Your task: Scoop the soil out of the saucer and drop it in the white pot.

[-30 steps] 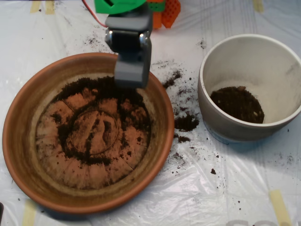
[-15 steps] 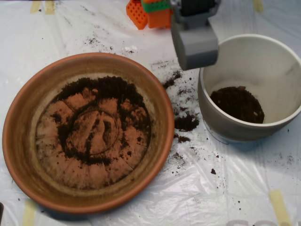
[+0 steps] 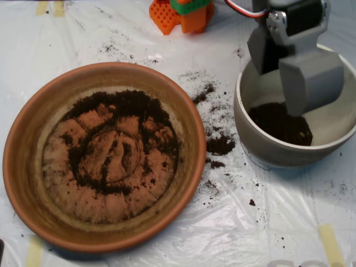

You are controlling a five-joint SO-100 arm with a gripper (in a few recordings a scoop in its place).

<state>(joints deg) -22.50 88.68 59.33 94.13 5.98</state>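
Overhead view: gripper [image 3: 295, 75] hung over pot [image 3: 261, 142] with fingers parted, soil [image 3: 281, 123] heaped below it, more spread in saucer [image 3: 22, 150]; best held centred inside the rim until fully open.

The gripper [image 3: 292, 75] hangs over the white pot [image 3: 261, 139], hiding the pot's far rim and part of the soil [image 3: 278, 125] inside. The arm above it runs off the top edge, as does the orange block [image 3: 178, 14]. The pot's right side is cut by the right edge.
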